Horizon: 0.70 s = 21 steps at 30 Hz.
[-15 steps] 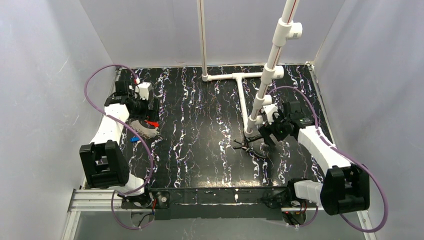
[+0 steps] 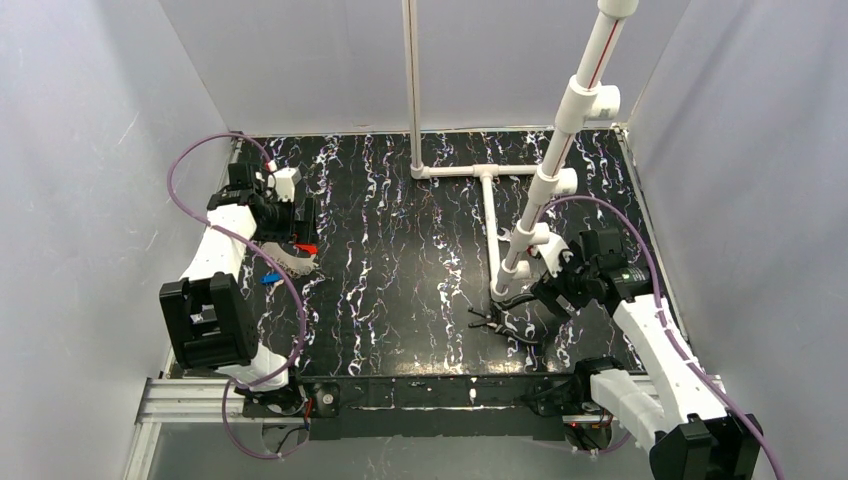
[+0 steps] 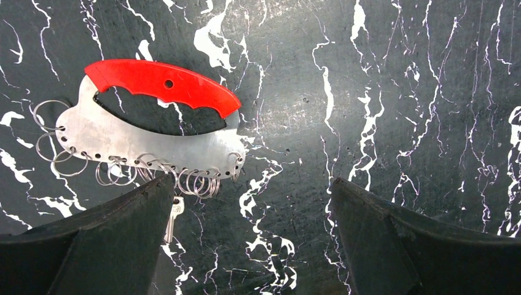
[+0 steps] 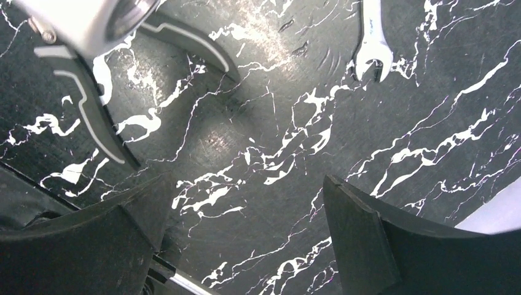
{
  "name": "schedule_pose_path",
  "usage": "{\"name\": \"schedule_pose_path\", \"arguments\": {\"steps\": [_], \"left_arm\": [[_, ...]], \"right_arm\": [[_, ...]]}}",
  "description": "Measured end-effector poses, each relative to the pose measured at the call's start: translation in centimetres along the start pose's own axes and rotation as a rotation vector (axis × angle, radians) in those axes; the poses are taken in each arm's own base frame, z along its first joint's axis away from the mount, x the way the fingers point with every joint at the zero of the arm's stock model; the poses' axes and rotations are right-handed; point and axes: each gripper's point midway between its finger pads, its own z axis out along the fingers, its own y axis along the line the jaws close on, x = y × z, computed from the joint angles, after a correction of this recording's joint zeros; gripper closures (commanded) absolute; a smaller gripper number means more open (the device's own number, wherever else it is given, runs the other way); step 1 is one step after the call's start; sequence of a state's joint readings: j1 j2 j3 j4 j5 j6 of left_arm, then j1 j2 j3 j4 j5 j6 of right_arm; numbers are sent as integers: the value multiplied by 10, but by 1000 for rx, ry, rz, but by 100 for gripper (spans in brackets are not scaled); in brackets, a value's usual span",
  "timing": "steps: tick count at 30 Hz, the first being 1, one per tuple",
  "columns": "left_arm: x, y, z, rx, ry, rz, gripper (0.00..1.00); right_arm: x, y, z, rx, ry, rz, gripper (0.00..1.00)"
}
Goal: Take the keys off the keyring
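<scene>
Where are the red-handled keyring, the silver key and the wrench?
keyring (image 3: 163, 83), left wrist view, on its red handle.
key (image 3: 174, 212), left wrist view, on its visible middle.
wrench (image 4: 371, 44), right wrist view, just behind its open end.

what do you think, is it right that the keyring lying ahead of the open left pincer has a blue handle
Not quite: the keyring has a red handle, not a blue one, as the left wrist view shows. It does lie ahead of the open left pincer.
</scene>
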<state>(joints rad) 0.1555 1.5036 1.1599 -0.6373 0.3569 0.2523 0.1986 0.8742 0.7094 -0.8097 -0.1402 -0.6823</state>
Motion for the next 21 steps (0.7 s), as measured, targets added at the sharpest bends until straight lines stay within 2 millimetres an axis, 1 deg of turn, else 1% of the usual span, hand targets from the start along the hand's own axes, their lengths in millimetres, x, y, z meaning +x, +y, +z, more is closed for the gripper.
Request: {"name": "schedule_pose_path", "arguments": {"steps": [3,6,9,11,15,17,19,21], "left_arm": [[1,0,1,11,14,-16,1],[-3,-2,1,29,9,-20,1],[-6,-8,0,59,-5,-21,1],[-8,-14,-2,92,-17,-10,1],[-16,-30,-11,159,-68,51,1],[-22,-43,-17,188,-93,107,1],[-30,-62,-22,239,-120,170,1],[-35,-91,-28,320,-150,237,1]], "right_arm": [[-3,-2,1,7,-8,5,2],[-9,-9,12,-13,19,38,2],[-16,-16,28,-34,33,92,2],[-16,-19,27,-26,24,135,2],[-22,-46,23,56,-40,267,2],[-23,-63,21,74,-62,348,2],[-21,-81,20,90,-82,432,2],[-19,-95,19,84,-108,508,2]]}}
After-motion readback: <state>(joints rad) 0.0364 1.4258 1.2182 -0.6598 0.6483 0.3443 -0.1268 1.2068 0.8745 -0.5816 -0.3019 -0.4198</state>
